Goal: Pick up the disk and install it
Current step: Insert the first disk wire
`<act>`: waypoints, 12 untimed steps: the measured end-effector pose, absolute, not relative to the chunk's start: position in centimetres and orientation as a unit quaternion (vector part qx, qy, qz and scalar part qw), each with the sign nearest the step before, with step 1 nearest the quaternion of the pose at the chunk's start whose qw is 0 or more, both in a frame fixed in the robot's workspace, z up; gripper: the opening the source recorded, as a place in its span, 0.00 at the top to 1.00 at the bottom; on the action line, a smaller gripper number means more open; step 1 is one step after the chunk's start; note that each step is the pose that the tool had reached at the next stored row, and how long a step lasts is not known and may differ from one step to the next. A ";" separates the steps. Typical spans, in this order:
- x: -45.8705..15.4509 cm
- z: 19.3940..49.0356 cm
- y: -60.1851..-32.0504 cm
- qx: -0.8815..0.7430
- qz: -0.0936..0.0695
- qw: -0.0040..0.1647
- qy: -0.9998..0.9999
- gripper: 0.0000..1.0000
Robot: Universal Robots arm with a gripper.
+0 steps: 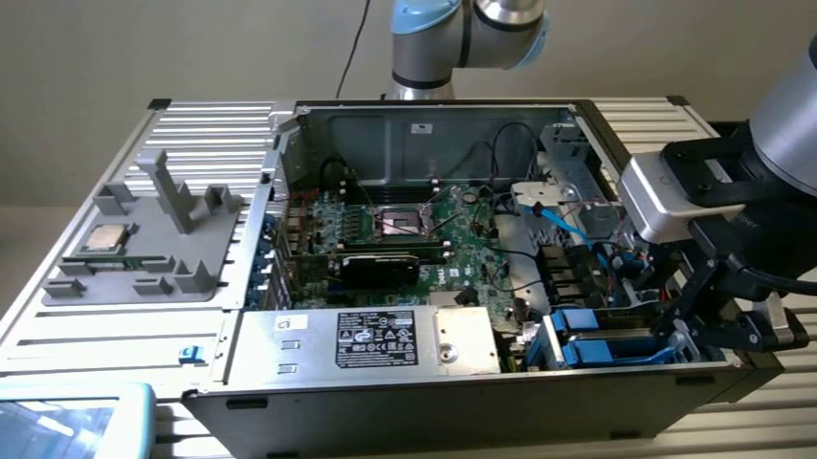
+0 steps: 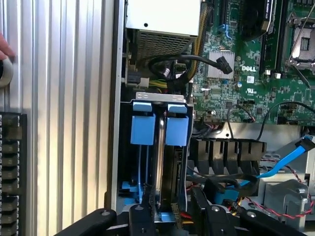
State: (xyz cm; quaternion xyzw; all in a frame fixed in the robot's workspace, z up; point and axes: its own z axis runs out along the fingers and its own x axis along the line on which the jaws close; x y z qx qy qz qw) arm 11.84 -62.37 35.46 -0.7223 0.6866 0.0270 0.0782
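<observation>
While I am watching from my desk, the case [image 1: 447, 421] is lying open on a ribbed metal table [image 1: 205, 134], and a plain beige wall [image 1: 128, 48] is standing behind the case. Beside the case, at the exterior view's left, a grey tray [image 1: 141, 277] is carrying a chip [image 1: 102, 239]. The arm [image 1: 447, 38] is rising from behind the case and reaching over its corner at the exterior view's right.

The gripper [image 1: 690, 330] is hanging over the drive bay in that corner of the case. The disk [image 2: 177, 130] is sitting edge-up in that bay, its blue bracket showing, just beside a second blue bracket [image 2: 142, 129]. The gripper is lying right over the disk, but I cannot tell whether it is clamping the disk or standing loose of it.

The exterior view is giving me the tray, the wall and the silver box [image 1: 383, 339] inside the case. The wrist view is giving me the bay from straight above, the board [image 2: 256, 73] deeper in the case, a blue cable [image 2: 285, 157], and a person's fingertip [image 2: 4, 48] on the table outside the case.
</observation>
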 end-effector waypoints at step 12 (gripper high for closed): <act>11.9 34.6 -62.4 -0.785 0.034 0.075 0.614 0.58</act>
